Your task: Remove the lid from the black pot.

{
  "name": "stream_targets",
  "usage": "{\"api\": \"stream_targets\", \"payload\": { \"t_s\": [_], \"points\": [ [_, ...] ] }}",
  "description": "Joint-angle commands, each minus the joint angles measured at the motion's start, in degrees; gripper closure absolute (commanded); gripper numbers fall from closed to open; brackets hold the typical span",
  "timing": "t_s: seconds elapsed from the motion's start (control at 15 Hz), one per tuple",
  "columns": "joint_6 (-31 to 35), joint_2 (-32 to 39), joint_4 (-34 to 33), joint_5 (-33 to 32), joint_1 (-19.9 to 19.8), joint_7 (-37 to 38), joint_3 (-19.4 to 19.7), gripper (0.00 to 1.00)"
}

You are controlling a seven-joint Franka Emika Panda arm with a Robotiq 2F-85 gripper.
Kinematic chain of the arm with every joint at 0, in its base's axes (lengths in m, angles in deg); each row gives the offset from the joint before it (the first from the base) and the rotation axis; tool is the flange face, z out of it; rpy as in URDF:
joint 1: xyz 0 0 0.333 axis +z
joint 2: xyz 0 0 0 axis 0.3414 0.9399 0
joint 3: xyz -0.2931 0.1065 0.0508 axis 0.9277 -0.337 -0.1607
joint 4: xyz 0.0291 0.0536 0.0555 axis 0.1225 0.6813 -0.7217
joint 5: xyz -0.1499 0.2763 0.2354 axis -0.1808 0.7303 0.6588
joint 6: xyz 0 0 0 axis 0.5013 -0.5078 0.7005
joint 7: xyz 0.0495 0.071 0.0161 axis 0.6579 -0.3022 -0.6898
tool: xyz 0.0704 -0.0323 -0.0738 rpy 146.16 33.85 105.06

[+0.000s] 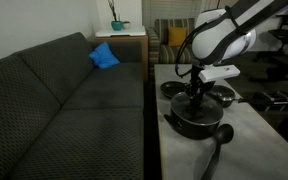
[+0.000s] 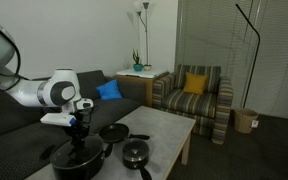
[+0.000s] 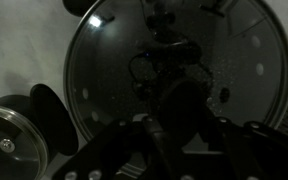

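Living-room scene: pale coffee table (image 2: 164, 126) next to a dark sofa (image 1: 54, 95). The lid (image 3: 104, 80) looks seated on the black pot (image 1: 189, 125), with its knob (image 3: 164, 60) centred in the wrist view. The gripper (image 1: 194, 92) is down at the knob, but it's too dark to tell if the jaws are clamped or apart.

Risks:
- A shallow pinch lets the lid slip or tilt, and it drops back on the rim.
- A small glass-lidded pot (image 3: 9, 140) sits at 8 o'clock, so a sideways swing would clip it.
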Motion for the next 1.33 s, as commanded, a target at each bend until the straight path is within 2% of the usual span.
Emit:
{"api": "stream_targets", "payload": {
  "t_s": [0.0,0.67,0.93,1.27],
  "points": [
    [-2.17,-3.07,2.43,1.04,-1.69,-1.7,-1.59,0.86],
    [-1.28,-16.59,15.65,-1.73,-0.76,-1.5,0.79,0.86],
    [-1.97,-21.85,23.42,-2.75,-0.96,-2.0,3.28,0.86],
    [-1.01,-24.94,31.6,-5.07,-1.72,-0.83,7.2,0.86]
  ]
}}
